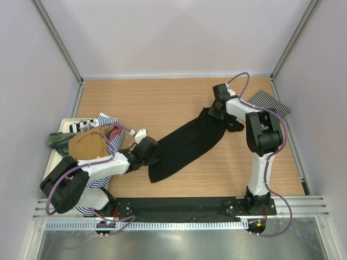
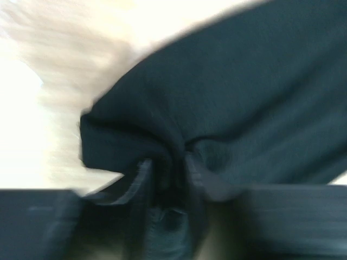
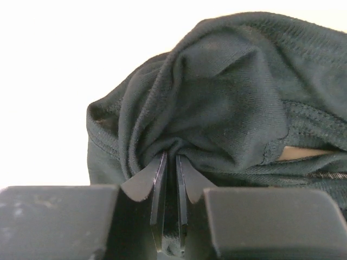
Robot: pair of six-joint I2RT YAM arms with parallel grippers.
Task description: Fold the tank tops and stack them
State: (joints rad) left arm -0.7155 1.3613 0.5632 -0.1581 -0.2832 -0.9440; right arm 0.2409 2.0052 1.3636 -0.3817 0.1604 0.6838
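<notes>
Black tank top (image 1: 187,142) is pinched in both sets of jaws. The right gripper (image 3: 169,160) has its fingers pressed almost together on a gathered fold at the upper right end. The left gripper (image 2: 168,165) clamps the bunched lower left end, blurred in its wrist view. Between them the cloth runs diagonally across mid-frame on the table (image 1: 162,103), with bare wood above it and at lower right. A finely striped top (image 1: 269,103) lies at the table's upper right corner. A tan top (image 1: 89,145) and a green top (image 1: 57,140) are heaped on the white tray (image 1: 62,125) at the left edge.

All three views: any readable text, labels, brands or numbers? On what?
No readable text in any view.
black tank top: no print or label showing.
striped tank top: stripes only, no text.
Left wrist view: too blurred to read anything.
</notes>
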